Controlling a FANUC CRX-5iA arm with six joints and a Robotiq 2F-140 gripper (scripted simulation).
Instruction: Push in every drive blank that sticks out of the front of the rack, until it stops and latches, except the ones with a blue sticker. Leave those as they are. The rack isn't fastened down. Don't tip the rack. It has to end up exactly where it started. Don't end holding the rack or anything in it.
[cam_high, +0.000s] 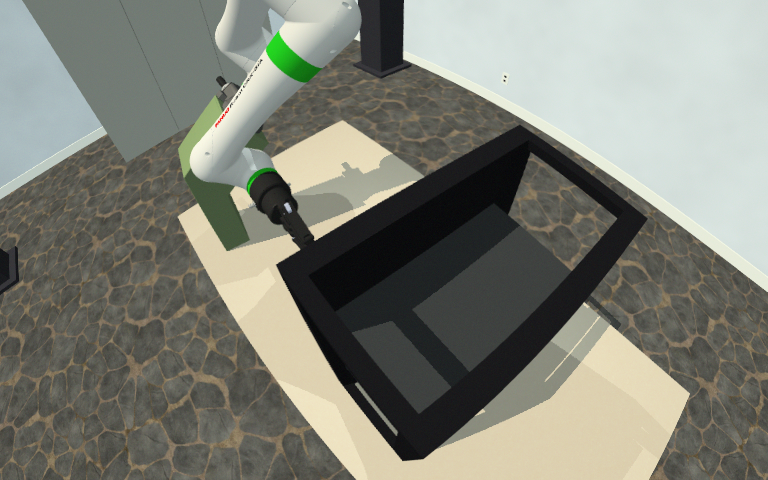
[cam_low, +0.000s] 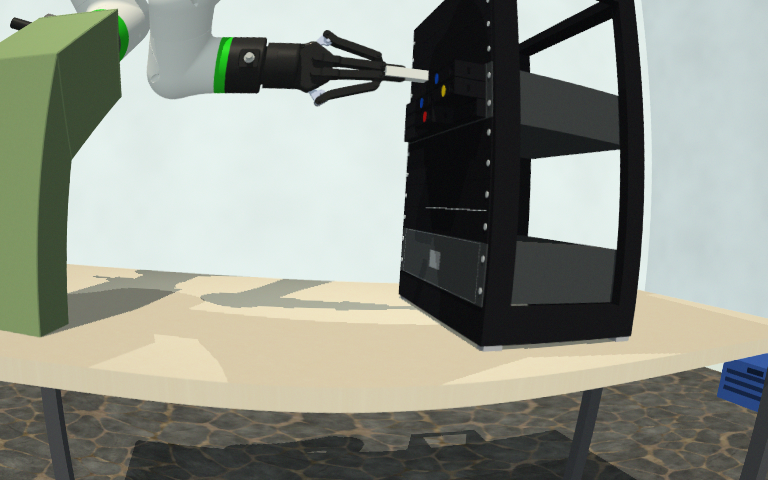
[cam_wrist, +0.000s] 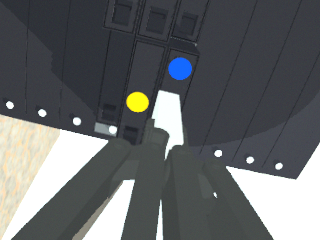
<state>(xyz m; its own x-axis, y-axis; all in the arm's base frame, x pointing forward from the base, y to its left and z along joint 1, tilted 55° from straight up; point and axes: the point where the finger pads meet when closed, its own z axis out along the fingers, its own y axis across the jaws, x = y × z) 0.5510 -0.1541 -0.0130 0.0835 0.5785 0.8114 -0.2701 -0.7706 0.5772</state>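
Observation:
The black rack (cam_low: 509, 169) stands on the beige table, its front facing my arm; it also shows from above in the top view (cam_high: 453, 283). Near its top is a group of narrow drive blanks with round stickers: blue (cam_low: 436, 78), yellow (cam_low: 443, 89), blue (cam_low: 421, 102) and red (cam_low: 425, 116). My gripper (cam_low: 421, 75) is shut with nothing between the fingers, level, its tips just at the front beside the upper blue sticker. In the wrist view the fingertips (cam_wrist: 163, 136) lie between the yellow sticker (cam_wrist: 138, 102) and a blue one (cam_wrist: 180, 68). I cannot tell whether they touch.
The green robot pedestal (cam_low: 33, 169) stands at the table's left end. A clear panel (cam_low: 444, 263) covers the rack's lower front. Grey shelves (cam_high: 487, 294) sit inside the rack. A blue crate (cam_low: 744, 382) lies on the floor at the right.

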